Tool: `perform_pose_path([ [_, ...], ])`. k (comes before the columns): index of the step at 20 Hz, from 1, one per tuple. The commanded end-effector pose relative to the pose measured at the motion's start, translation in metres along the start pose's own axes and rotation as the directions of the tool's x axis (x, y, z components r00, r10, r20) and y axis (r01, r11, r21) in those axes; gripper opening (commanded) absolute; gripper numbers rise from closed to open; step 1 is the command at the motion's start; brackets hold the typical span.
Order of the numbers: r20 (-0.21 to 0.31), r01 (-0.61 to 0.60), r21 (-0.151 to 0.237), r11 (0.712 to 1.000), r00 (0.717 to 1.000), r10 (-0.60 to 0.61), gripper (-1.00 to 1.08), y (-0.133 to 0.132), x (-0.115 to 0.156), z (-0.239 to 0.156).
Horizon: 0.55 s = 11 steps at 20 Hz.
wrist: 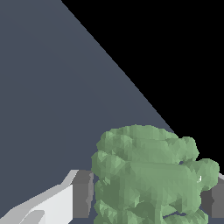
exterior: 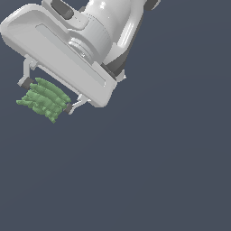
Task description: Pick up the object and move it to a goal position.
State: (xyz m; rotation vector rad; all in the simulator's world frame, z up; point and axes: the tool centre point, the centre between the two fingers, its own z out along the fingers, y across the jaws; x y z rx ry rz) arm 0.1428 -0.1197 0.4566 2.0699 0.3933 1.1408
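Fingers (exterior: 28, 82) of the white gripper (exterior: 47, 95) are clamped on the object (exterior: 44, 99), a light-green clump of ridged segments, which is held between the dark pads at the exterior view's left, below the arm. The clump (wrist: 148, 175) is at the lower right of the wrist view between grey pads (wrist: 83, 194).

A plain dark slate-blue surface (exterior: 158, 171) fills the exterior view, flat and even in tone (no marks, seams or edges show on it). In the wrist view the same surface (wrist: 48, 100) ends along a straight slanting edge, with solid black (wrist: 175, 43) beyond it.
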Motion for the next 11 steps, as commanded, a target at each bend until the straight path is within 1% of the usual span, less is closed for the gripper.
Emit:
perform_pose_path([
  [1,-0.007,-0.007,-0.018,1.0,1.0,0.006,-1.0,0.0057,0.0032,-0.0035],
  [6,-0.014,-0.014,-0.038,0.999,1.0,0.013,-1.0,0.0115,0.0063,-0.0073],
  [11,-0.013,-0.015,-0.041,0.999,1.0,0.015,-1.0,0.012,0.0057,-0.0072],
])
